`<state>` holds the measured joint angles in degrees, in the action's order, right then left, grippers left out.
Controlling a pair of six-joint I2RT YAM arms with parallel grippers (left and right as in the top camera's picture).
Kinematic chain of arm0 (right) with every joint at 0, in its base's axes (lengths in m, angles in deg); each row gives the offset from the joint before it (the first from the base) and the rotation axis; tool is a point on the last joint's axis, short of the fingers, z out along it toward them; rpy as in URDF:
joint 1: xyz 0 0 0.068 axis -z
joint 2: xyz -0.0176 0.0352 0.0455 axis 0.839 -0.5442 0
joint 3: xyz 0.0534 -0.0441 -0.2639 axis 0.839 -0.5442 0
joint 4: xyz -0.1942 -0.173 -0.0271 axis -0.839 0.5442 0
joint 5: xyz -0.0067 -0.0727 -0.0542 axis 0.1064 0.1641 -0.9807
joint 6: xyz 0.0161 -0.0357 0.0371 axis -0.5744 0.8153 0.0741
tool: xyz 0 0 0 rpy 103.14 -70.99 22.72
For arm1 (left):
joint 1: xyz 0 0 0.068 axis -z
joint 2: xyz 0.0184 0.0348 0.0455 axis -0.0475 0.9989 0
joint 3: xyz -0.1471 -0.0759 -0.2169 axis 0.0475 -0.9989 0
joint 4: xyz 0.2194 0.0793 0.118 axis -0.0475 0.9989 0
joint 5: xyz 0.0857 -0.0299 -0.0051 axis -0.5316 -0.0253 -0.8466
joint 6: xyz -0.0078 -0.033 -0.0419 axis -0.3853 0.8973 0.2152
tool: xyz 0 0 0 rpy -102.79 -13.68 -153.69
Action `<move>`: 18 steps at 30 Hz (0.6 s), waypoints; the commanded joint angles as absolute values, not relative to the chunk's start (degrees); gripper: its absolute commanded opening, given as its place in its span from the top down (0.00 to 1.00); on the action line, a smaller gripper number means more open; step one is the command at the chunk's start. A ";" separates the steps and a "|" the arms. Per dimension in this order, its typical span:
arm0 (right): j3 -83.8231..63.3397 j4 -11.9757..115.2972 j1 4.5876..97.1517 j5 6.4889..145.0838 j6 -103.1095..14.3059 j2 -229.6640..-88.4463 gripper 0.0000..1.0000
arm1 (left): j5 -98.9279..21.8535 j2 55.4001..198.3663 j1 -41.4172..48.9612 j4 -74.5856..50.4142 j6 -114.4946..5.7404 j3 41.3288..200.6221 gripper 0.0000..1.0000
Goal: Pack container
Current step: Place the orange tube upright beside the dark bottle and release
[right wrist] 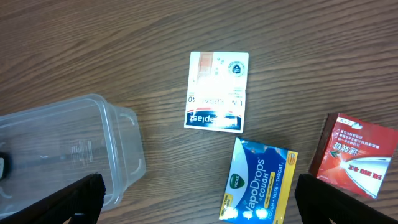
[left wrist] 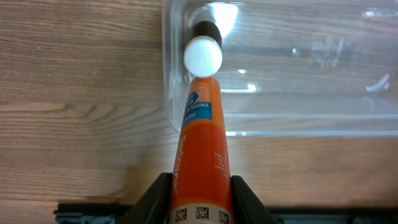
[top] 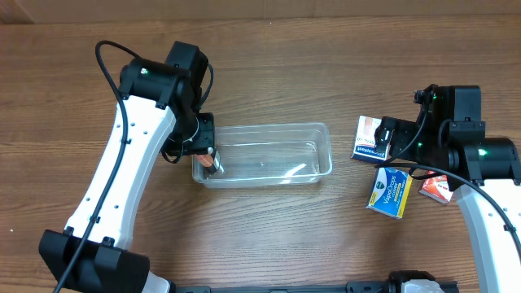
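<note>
The clear plastic container (top: 269, 153) sits mid-table; it also shows in the left wrist view (left wrist: 280, 68) and the right wrist view (right wrist: 62, 149). My left gripper (left wrist: 200, 199) is shut on an orange tube, one end over the container's left end (top: 212, 161). My right gripper (right wrist: 196, 199) is open and empty, above the table right of the container.
A white and blue box (top: 370, 137) lies right of the container, also in the right wrist view (right wrist: 216, 92). The blue VapoDrops box (top: 389, 192) and a red box (top: 435, 189) (right wrist: 354, 155) lie at the right.
</note>
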<state>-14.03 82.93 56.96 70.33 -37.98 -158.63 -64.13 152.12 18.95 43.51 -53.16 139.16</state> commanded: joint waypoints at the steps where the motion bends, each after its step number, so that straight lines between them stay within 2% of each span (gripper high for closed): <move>1: -12.48 82.66 57.07 70.44 -38.22 -158.50 0.00 | -66.14 151.99 20.39 40.84 -50.91 134.72 0.96; 11: -12.48 82.66 57.07 70.44 -38.22 -158.50 0.00 | -65.05 151.99 20.39 31.57 -50.96 123.07 0.96; 13: -12.48 82.69 57.07 70.44 -38.22 -158.50 0.00 | -65.07 151.99 20.39 30.74 -50.96 122.29 0.93; 15: -12.48 82.69 57.07 70.44 -38.24 -158.50 0.00 | -65.03 151.99 20.39 30.31 -50.96 121.54 0.78; 16: -12.48 82.69 57.07 70.44 -38.22 -158.50 0.00 | -65.03 151.99 20.39 30.15 -50.96 121.15 0.68; 18: -12.48 82.69 57.07 70.44 -38.22 -158.50 0.00 | -64.98 151.99 20.39 30.15 -50.93 120.60 0.60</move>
<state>-14.03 82.93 56.93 70.33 -37.98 -158.63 -65.03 152.12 20.18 30.31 -51.46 121.33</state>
